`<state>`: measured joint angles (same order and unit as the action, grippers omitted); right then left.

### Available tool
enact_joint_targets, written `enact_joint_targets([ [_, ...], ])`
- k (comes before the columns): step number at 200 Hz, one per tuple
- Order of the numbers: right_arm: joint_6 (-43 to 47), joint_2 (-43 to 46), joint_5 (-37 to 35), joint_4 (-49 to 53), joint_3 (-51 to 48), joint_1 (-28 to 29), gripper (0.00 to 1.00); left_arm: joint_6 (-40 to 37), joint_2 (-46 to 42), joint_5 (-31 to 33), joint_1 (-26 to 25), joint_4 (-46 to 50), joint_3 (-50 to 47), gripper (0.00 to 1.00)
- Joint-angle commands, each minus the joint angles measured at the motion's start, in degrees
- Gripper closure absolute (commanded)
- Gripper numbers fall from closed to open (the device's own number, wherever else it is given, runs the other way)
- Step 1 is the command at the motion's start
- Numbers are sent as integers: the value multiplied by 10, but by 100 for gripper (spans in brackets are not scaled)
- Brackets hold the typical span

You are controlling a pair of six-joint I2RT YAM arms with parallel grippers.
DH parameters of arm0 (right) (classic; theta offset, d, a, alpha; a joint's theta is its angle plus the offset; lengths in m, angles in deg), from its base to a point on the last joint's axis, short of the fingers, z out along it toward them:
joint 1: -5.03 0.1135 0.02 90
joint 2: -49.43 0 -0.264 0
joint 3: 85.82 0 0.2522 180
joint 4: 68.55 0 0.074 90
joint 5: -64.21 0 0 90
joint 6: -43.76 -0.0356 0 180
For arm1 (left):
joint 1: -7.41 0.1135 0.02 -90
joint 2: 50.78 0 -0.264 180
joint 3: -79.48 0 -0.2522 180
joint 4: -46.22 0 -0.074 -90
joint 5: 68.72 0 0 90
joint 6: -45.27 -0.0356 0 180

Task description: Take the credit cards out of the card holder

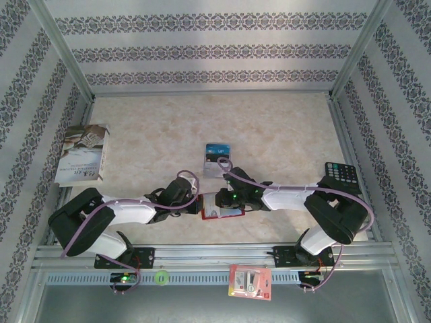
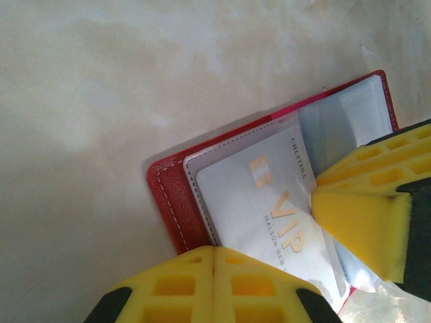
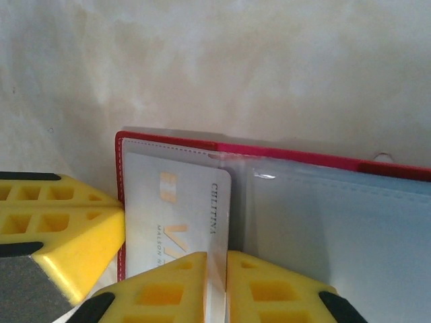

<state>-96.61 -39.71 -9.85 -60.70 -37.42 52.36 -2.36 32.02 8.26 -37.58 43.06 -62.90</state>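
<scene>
The red card holder (image 1: 227, 214) lies open on the table between both arms, its red cover (image 2: 172, 195) and rim (image 3: 269, 149) showing. A silver-white credit card (image 2: 269, 202) with gold VIP lettering lies on its left half, partly out of the clear pocket. My right gripper (image 3: 217, 259) is closing on that card's (image 3: 175, 202) long edge. My left gripper (image 2: 213, 252) is shut, its fingertips at the holder's left edge beside the card. Both grippers, left (image 1: 201, 202) and right (image 1: 219, 198), meet over the holder. Two more credit cards, blue (image 1: 217, 151) and grey (image 1: 211, 168), lie loose farther back.
A black calculator (image 1: 341, 174) sits at the right edge of the table. A book (image 1: 83, 153) lies at the left. A red-and-white blister pack (image 1: 250, 281) and a green ring (image 1: 161, 276) rest on the front rail. Clear pockets (image 3: 337, 222) cover the holder's right half.
</scene>
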Motion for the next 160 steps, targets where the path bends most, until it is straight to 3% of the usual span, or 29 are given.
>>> enact_joint_targets([
  [1,-14,-10,18,-26,-15,0,91,-11,25,9,-3,29,-4,100],
  [18,-18,3,2,-27,-26,0,100,-11,20,10,-3,31,-6,100],
  [59,-29,52,-49,-20,-55,2,100,-11,7,10,3,37,-11,100],
  [160,-8,179,-158,139,-46,20,100,-25,-15,1,16,59,-5,100],
])
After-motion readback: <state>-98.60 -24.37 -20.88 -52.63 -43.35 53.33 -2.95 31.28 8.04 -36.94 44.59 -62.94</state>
